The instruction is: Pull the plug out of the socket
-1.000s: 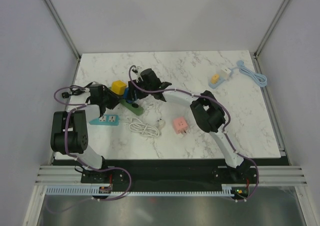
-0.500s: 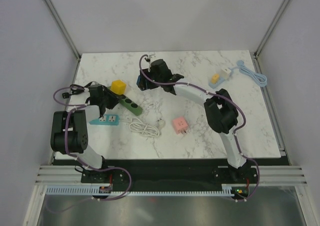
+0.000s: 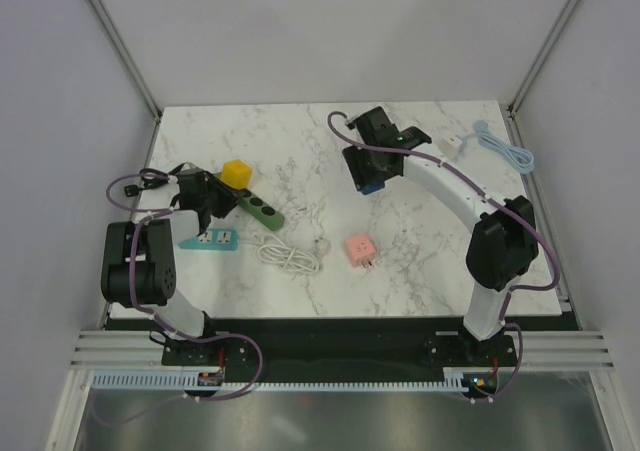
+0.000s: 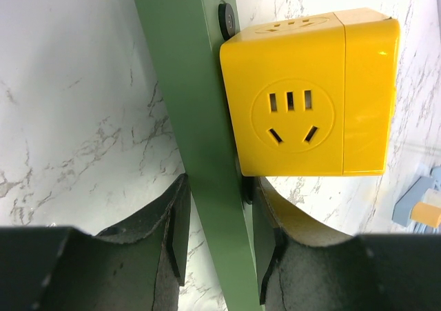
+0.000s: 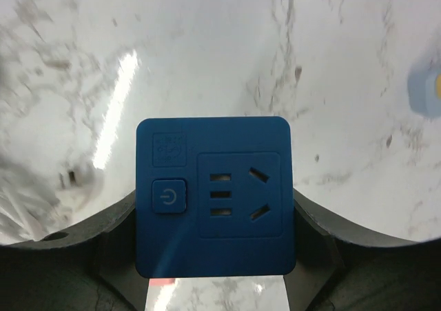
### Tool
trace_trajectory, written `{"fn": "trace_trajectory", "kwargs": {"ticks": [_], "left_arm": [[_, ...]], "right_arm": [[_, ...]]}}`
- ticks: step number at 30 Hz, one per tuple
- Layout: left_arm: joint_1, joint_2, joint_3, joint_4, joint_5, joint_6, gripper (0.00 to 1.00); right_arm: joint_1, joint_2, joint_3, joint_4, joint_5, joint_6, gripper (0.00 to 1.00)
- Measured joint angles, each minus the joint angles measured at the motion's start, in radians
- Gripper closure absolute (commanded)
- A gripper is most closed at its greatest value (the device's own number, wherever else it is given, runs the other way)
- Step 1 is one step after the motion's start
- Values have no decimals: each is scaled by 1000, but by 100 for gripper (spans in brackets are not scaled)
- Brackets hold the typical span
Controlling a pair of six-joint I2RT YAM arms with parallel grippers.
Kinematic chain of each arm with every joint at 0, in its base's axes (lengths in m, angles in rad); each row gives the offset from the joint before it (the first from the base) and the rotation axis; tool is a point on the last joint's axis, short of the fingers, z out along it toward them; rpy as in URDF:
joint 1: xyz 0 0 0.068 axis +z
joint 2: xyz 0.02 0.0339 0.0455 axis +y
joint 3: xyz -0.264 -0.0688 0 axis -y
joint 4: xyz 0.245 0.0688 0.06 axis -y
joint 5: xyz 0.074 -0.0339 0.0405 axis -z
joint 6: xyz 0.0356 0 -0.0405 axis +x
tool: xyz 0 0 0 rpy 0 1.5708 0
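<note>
The socket is a green power strip lying at the table's left, with a yellow cube adapter plugged into its far end. My left gripper is shut on the strip, one finger on each long side. The plug, a blue cube with a power button, hangs well clear of the strip over the table's middle right. My right gripper is shut on it by its two sides.
A teal power strip, a coiled white cable and a pink cube adapter lie toward the front. A pale blue adapter with its cable sits at the far right corner.
My right arm has carried the blue plug from the green strip rightward across the table. The left gripper and the strip have stayed where they were.
</note>
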Motion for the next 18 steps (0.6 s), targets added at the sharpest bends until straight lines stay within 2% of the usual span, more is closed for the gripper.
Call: {"fn": "trace_trajectory", "kwargs": {"ticks": [7,14,16,18], "left_arm": [[1,0,0,1,3,5,98],[1,0,0,2,3,6,98],[1,0,0,2,3,6,98],[1,0,0,2,3,6,98]], "right_arm": [[3,-1,-170,-158,5,-40,100],[3,-1,-223,-206,8,-45,100],[3,-1,-249,-209,4,-45,87],[3,-1,-274,-211,-4,-44,88]]}}
